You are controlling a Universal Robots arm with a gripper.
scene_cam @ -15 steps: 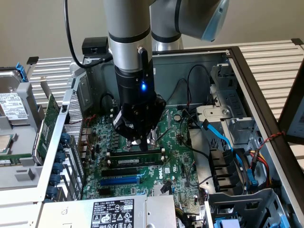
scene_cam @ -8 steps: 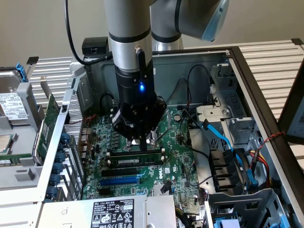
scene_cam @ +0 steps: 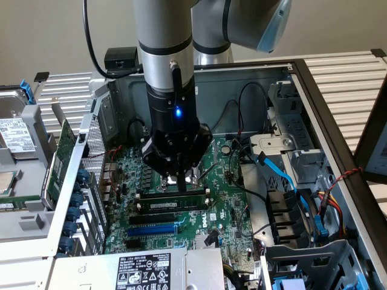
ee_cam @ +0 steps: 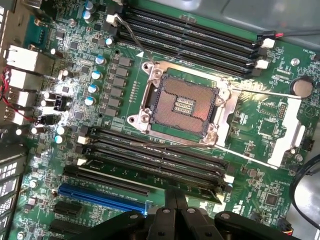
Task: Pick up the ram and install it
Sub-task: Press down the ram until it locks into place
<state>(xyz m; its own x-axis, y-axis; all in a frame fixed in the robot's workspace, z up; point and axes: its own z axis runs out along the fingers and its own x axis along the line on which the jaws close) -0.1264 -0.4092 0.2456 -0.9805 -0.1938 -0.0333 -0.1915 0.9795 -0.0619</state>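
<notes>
The ram, a narrow green stick with a small white label, stands on edge in a memory slot on the motherboard, just behind a black expansion slot. My gripper is shut, its fingers pressed together with nothing between them. They point straight down right above the ram's top edge, near its middle; I cannot tell whether they touch it. In the wrist view the shut fingers hang over the lower bank of black memory slots, beside the bare CPU socket.
The board lies inside an open computer case. A blue expansion slot sits in front of the ram. Blue and black cables and drive bays crowd the exterior view's right. A green expansion card stands at its left, and a power supply lies in front.
</notes>
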